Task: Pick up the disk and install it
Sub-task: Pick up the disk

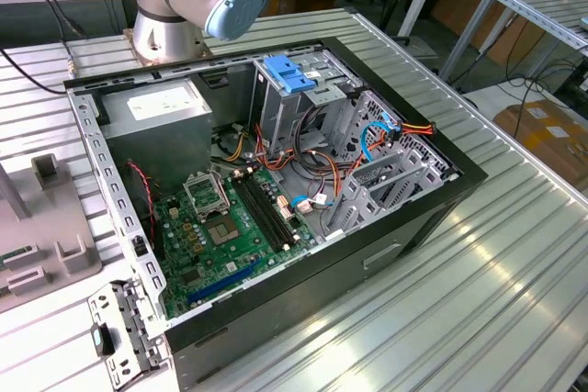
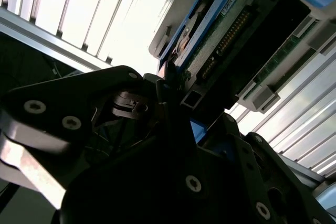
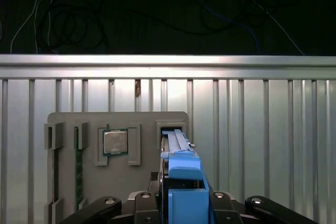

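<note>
Gripper [image 3: 181,205]: jaws were clamped on the disk [image 3: 181,177].
Disk: stood edge-on at the tray [image 3: 147,121] pocket beside the chip [image 3: 115,142].
Tray: chip lay in its pocket.

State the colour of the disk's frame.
Blue frame on the disk, best in the first wrist view.

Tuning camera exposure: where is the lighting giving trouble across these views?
Second wrist view: table glares white, gripper a dark silhouette, disk shaded. First wrist view: table evenly lit, black beyond its edge. Exterior view: even, no harsh glare.
</note>
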Available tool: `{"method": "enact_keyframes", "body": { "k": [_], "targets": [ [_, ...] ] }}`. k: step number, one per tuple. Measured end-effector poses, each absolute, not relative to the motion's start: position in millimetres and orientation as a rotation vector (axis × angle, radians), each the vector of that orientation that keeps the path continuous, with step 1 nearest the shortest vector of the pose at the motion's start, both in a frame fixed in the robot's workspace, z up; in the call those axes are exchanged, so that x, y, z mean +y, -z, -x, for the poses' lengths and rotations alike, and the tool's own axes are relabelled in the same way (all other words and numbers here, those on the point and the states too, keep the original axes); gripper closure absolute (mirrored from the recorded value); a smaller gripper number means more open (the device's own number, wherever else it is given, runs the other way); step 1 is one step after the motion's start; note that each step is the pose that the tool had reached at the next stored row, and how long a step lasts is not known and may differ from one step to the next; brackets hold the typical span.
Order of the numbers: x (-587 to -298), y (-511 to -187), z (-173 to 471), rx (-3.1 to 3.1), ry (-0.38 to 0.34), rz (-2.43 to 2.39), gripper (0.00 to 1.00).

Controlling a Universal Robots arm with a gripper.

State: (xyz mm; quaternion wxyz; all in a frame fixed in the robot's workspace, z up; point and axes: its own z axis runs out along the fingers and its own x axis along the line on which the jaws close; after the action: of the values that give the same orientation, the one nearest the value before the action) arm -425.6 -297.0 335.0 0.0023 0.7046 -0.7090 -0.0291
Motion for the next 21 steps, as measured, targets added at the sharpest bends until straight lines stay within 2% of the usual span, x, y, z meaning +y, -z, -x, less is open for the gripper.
{"method": "enact_keyframes", "body": {
  "k": [21],
  "targets": [
    [-297,-346,426,-2.225,0.091,-2.210,0.63]
  ]
}}
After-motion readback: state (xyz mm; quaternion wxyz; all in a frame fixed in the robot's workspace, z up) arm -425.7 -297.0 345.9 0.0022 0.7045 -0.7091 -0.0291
